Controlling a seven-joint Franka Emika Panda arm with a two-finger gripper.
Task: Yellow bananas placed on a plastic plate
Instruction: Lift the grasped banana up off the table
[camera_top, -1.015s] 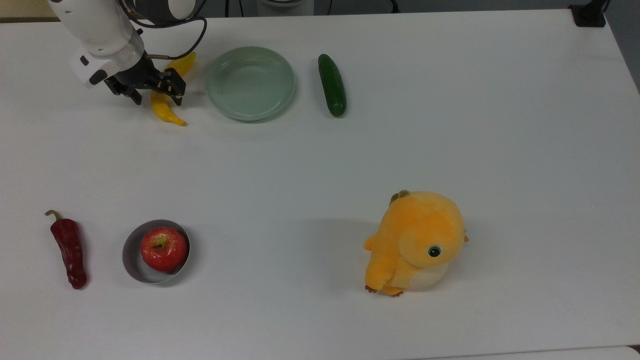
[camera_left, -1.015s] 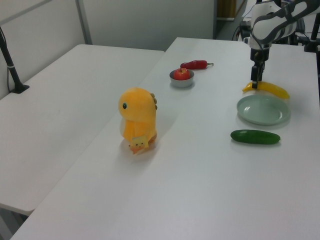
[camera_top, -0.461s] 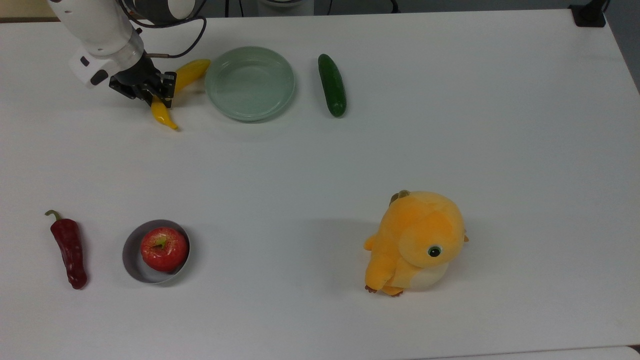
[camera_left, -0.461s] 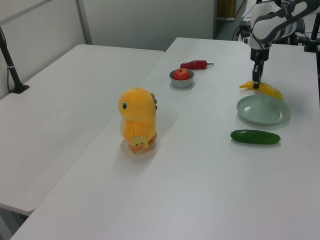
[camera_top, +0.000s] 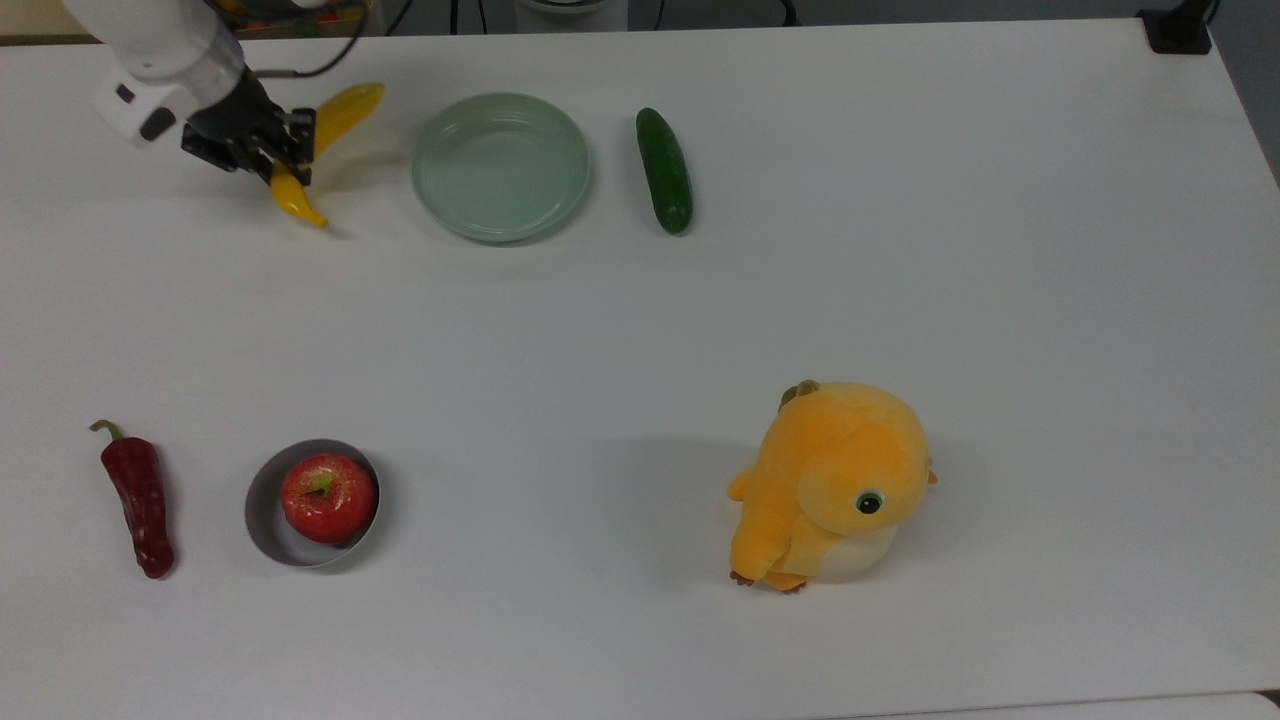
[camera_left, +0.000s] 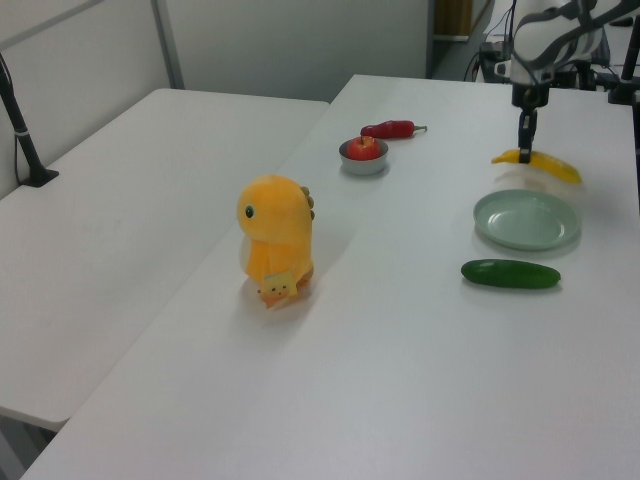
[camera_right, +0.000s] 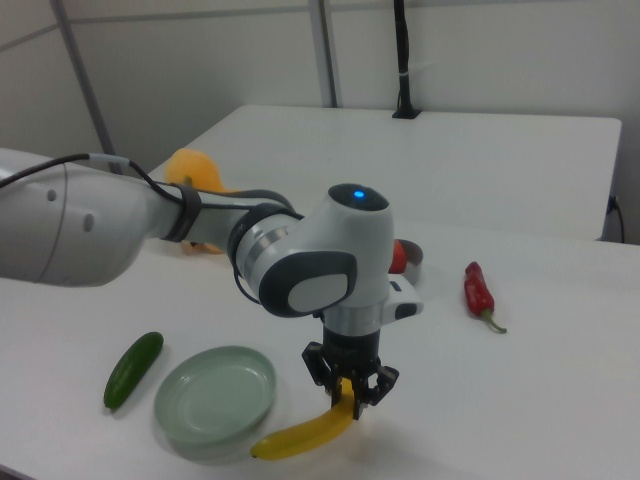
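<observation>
Top view first: we are watching the gripper carrying the yellow banana, its fingers clamped across the fruit a little off its middle, nearer the tip that points down the top view. Half a second ago that tip was lying close to the white table; now the whole banana is riding higher and further toward the top view's upper left, so we are judging that the lift is done — the fruit is clear of the surface. The left view is backing this up: the banana is hanging under the gripper, apart from the tabletop. In the right view the long free end is drooping from the gripper toward the plastic plate, which tells us the grasp is lopsided and the banana may be swinging a little in the pads. The plate is sitting bare, just beside the banana on the top view's right, and the dark green cucumber is lying beyond it, well apart from the path. For the task this means we are through the pick and are now facing the carry — a short sideways move until the fruit is hanging over the middle of the plate, then a lowering and a release. The red chili, the bowl with the apple and the orange plush toy are standing far off and are not mattering here.
</observation>
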